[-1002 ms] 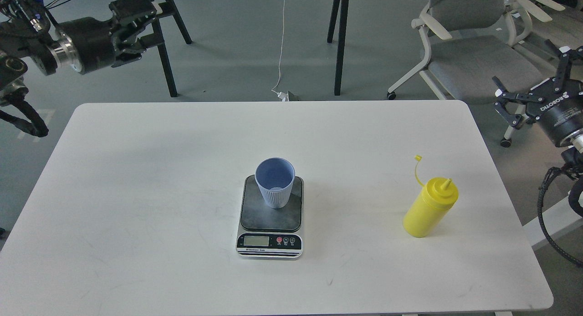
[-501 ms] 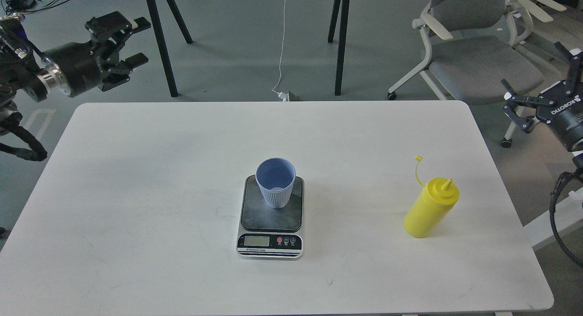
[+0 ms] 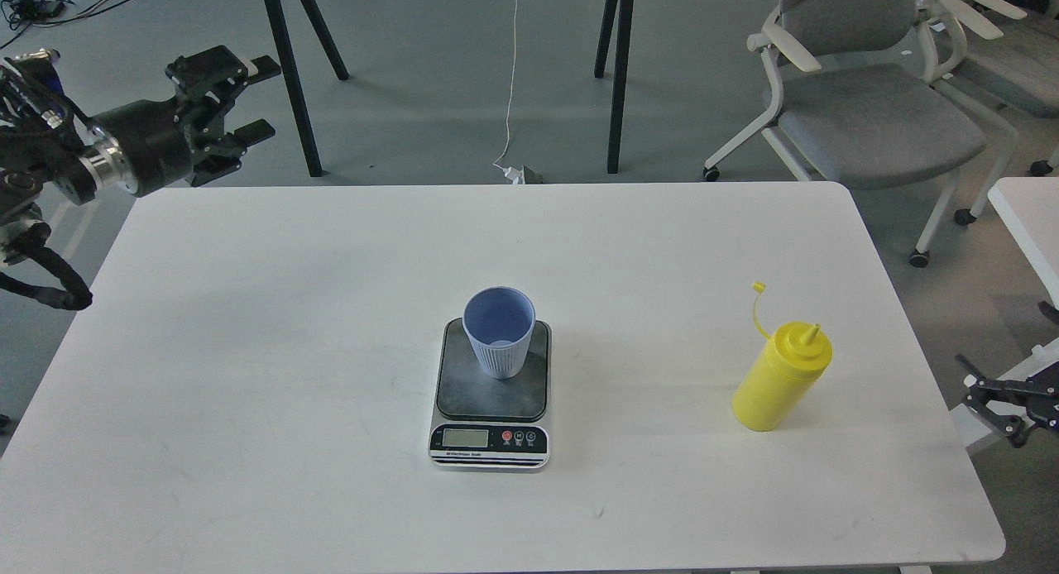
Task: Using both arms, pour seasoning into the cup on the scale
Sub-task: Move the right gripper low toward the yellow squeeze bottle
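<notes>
Sitting on white table (image 3: 248,375), nearest of the task things: scale (image 3: 491,396), silver front strip with LCD and round buttons (one red) facing the near edge, dark platform behind it. Standing upright on the far half of the scale platform: cup (image 3: 499,331), pale blue-grey, ribbed, mouth up, inside looks empty. Right of the scale and well apart from it, on the same table: seasoning (image 3: 781,377), yellow squeeze bottle, upright, nozzle uncapped, small cap hanging off a thin tether at upper left of the bottle. Touched by neither gripper.

Right of the scale, off the table's right edge, about level with the bottle: right gripper (image 3: 993,400), only partly in frame, fingers spread apart, holding nothing.

Far left of the scale, past the table's far left corner, above the floor: left gripper (image 3: 244,98), black fingers parted with a clear gap, holding nothing, pointing right; black arm with silver joint running off the left edge.

Beyond the scale, past the table's far edge: black table legs (image 3: 616,78), white cable on grey floor. Far right of the scale: grey office chair (image 3: 869,119).
</notes>
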